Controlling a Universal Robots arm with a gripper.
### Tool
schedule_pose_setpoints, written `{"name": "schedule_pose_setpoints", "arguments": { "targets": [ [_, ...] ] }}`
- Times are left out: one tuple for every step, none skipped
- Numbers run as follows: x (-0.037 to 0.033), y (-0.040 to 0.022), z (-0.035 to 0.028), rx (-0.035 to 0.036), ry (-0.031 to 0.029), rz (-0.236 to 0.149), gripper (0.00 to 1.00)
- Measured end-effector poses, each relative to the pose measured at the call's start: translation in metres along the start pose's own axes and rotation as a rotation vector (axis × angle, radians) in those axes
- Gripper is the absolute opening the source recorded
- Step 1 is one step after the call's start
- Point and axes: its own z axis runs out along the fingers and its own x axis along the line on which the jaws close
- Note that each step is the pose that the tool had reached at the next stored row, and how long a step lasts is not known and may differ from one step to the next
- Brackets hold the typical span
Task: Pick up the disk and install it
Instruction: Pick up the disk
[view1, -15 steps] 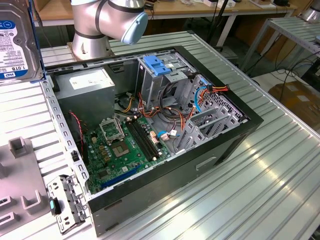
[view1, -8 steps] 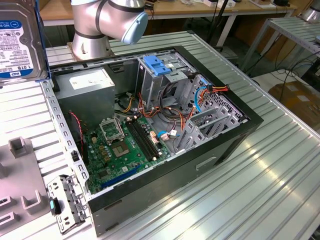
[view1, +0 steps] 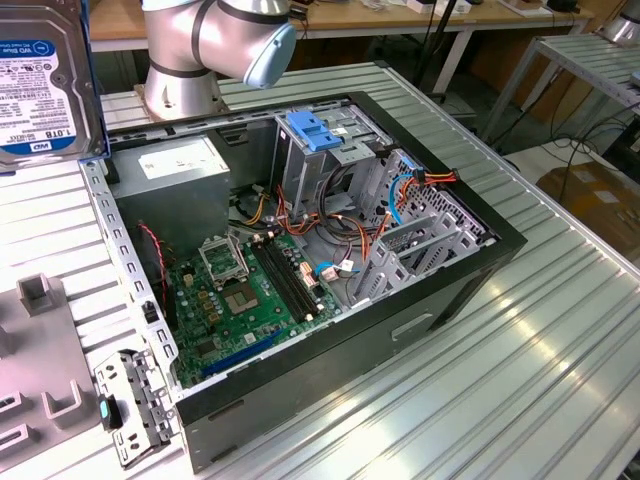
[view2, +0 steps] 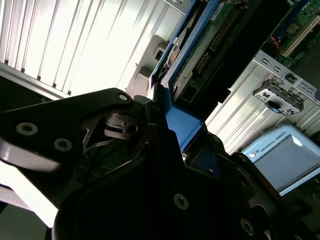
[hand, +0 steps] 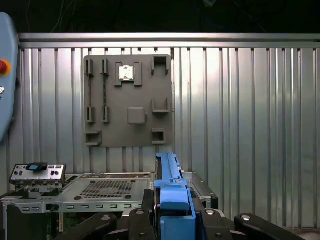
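Note:
The disk (view1: 45, 80) hangs high at the exterior view's left, above the table beside the open computer case (view1: 420, 320). Its labelled face is turned toward that camera and a blue carrier edge runs down its side. In both wrist views my gripper (hand: 172, 220) is shut on the disk's blue carrier (hand: 170, 185), with black fingers (view2: 125, 130) pressing on the blue end tab (view2: 182, 122). The disk's green circuit board (view2: 215, 40) faces the second wrist camera.
Inside the case lie a motherboard (view1: 250, 290), cables and a metal drive cage (view1: 420, 240), with a light-blue ribbed plate (view1: 315, 130) on top. A grey fixture plate (view1: 40, 350) and a metal bracket (view1: 130, 400) lie at the exterior view's left. The arm's base (view1: 190, 50) stands behind.

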Motion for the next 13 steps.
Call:
{"name": "schedule_pose_setpoints", "arguments": {
  "targets": [
    [0.0000, -0.0009, 0.0000, 0.0001, 0.0000, 0.000, 0.37],
    [0.0000, -0.0022, 0.0000, 0.0004, 0.0001, 0.000, 0.37],
    [-0.0001, -0.0029, 0.0002, 0.0016, 0.0000, 0.000, 0.37],
    [-0.0001, -0.0039, 0.0004, 0.0037, 0.0000, 0.000, 0.37],
    [-0.0001, -0.0052, 0.0007, 0.0064, 0.0000, 0.000, 0.37],
    [-0.0001, -0.0067, 0.0009, 0.0086, -0.0001, 0.000, 0.37],
    [-0.0002, -0.0091, 0.0012, 0.0106, -0.0002, 0.000, 0.37],
    [-0.0002, -0.0104, 0.0012, 0.0111, -0.0002, 0.000, 0.37],
    [-0.0002, -0.0128, 0.0013, 0.0117, -0.0002, 0.000, 0.37],
    [-0.0003, -0.0162, 0.0014, 0.0121, -0.0002, 0.000, 0.37],
    [-0.0003, -0.0194, 0.0015, 0.0124, -0.0001, 0.000, 0.37],
    [-0.0005, -0.0267, 0.0017, 0.0134, -0.0002, 0.000, 0.37],
    [-0.0006, -0.0345, 0.0020, 0.0146, -0.0003, 0.000, 0.37]
  ]
}}
